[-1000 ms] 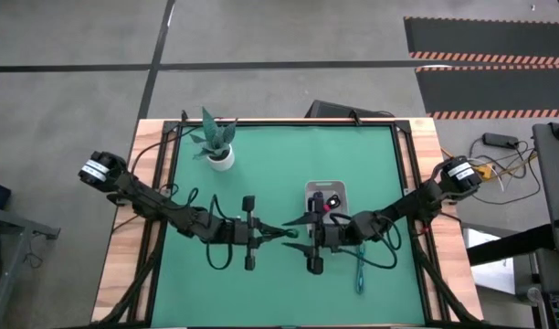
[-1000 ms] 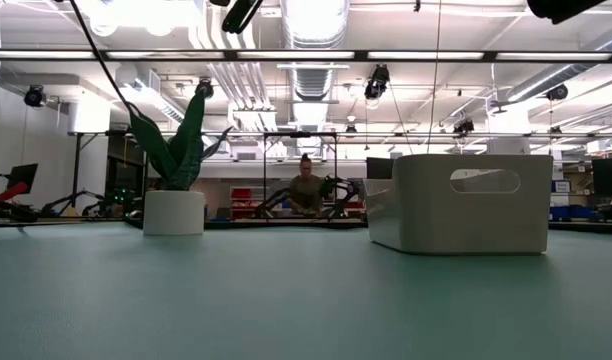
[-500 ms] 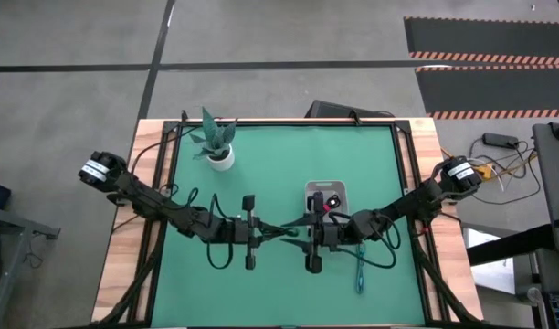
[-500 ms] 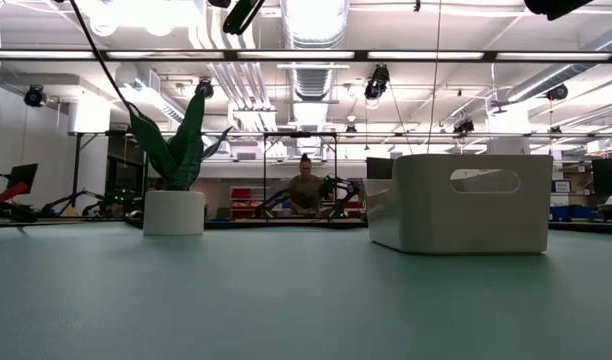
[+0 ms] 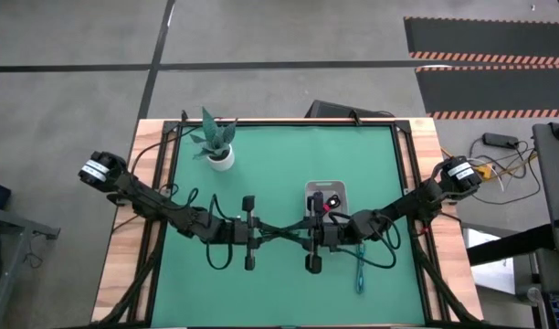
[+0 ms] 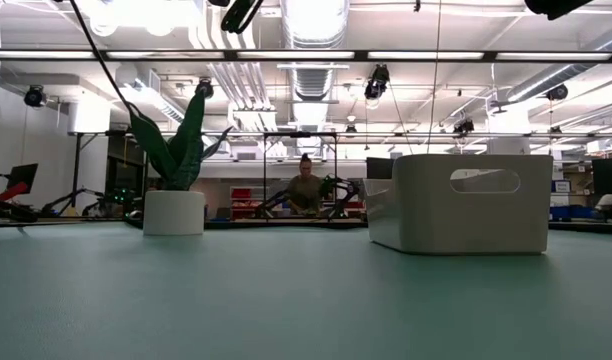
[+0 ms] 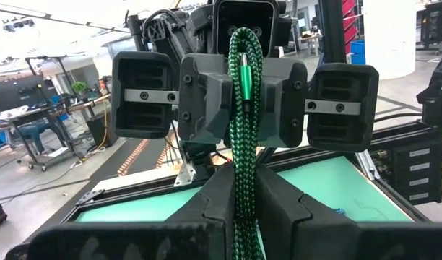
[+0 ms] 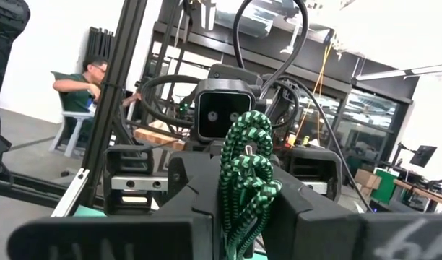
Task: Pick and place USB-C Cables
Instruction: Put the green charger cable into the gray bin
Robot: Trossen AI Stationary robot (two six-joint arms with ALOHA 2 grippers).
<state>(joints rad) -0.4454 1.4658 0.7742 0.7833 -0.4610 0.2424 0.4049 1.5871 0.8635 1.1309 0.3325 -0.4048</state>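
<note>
From above, both arms reached in over the green bench and met nose to nose near its middle. The left end effector and the right end effector faced each other with the dark green USB-C cable bunched where their fingertips met. Just behind the right arm sat the white tray, with a black-and-red cable lying inside it. A teal cable lay on the bench beside the right forearm, nearer the front edge. A potted plant stood well apart at the far left corner.

At bench height, neither end effector showed. The white tray stood to the right, the potted plant to the left, and a seated person was visible in the room beyond.

In the left wrist view, the left end effector was closed narrowly on the green braided cable, which stood up in a folded loop in front of the facing right arm.

In the right wrist view, the right end effector pinched a looped bunch of the same green cable. A person sat in the background.
</note>
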